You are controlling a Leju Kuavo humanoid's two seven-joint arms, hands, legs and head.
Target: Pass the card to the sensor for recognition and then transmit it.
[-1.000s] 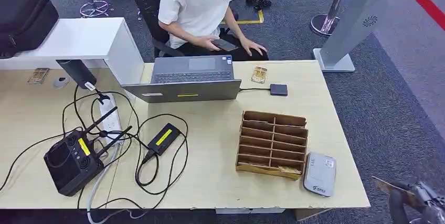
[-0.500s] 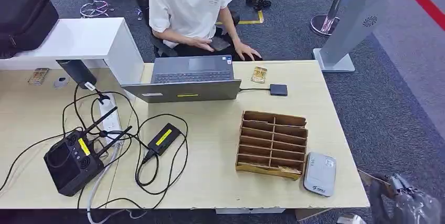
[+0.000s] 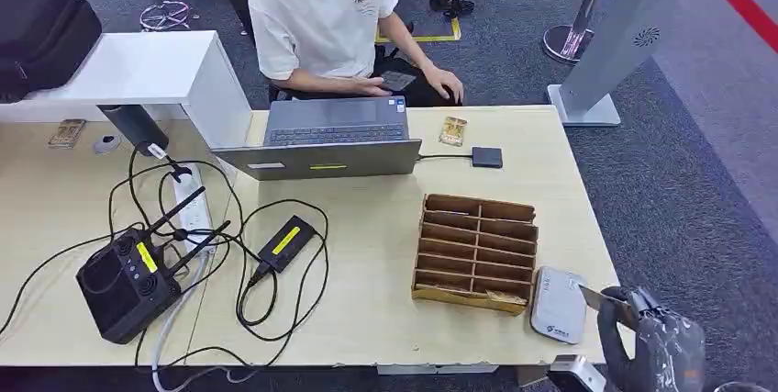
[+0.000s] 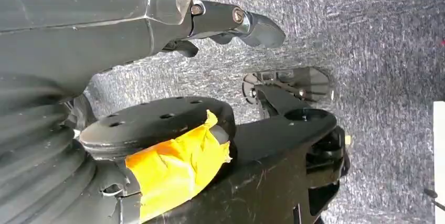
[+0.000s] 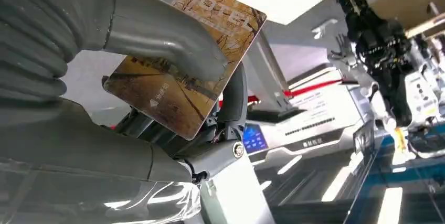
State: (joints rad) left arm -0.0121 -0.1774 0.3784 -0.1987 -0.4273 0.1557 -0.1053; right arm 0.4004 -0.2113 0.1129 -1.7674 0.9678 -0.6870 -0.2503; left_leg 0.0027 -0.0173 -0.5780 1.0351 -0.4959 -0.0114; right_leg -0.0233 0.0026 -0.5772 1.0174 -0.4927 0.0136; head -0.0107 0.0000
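1. We pinch the card (image 5: 183, 61) between thumb and fingers of our right hand (image 3: 642, 337), at the worktop's (image 3: 367, 300) near right corner.
2. The card's edge (image 3: 601, 300) pokes out toward the grey sensor (image 3: 559, 304), just beside it.
3. Our left hand (image 4: 157, 19) hangs over grey carpet, fingers loosely curled, holding nothing.
4. Left of the sensor stands a wooden card rack (image 3: 475, 252).
5. Farther off sit a laptop (image 3: 326, 140) and a person (image 3: 321, 16) behind it.

A brown hotel card (image 5: 183, 61) is pinched in the right robot hand (image 3: 642, 341), just beside the grey sensor (image 3: 558, 305) on the table (image 3: 385, 319).
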